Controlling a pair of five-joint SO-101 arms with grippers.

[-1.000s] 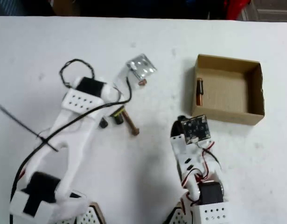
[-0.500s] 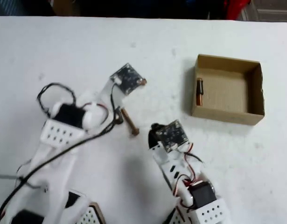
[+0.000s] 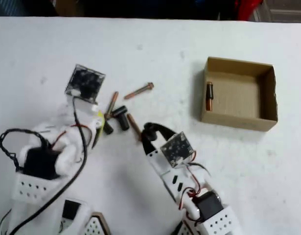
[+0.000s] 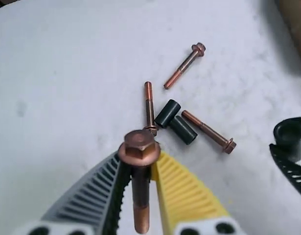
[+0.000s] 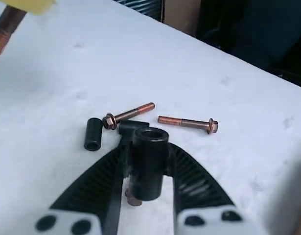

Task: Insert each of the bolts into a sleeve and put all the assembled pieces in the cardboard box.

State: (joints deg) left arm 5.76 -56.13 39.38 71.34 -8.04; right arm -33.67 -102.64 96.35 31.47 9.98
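Note:
My left gripper (image 4: 139, 157) is shut on a copper bolt (image 4: 138, 169), head pointing away from the wrist, held over the table near the loose parts. My right gripper (image 5: 149, 147) is shut on a black sleeve (image 5: 149, 164), bore facing out. From above, the left gripper (image 3: 97, 125) and right gripper (image 3: 149, 131) flank a cluster: three loose bolts (image 3: 139, 90) (image 3: 111, 104) (image 3: 134, 125) and three black sleeves (image 3: 121, 117) (image 3: 107, 128). The cardboard box (image 3: 238, 120) stands at the right with one assembled piece (image 3: 209, 96) against its left wall.
The white table (image 3: 189, 39) stretches bare behind and to the left of the parts. Black cables (image 3: 8, 147) trail from the left arm near the front left edge. Dark clutter lies beyond the table's far edge.
The left arm has drawn back to the left and toward the front, lifting a bolt off the cluster. The right arm has swung left from the box toward the parts with its sleeve.

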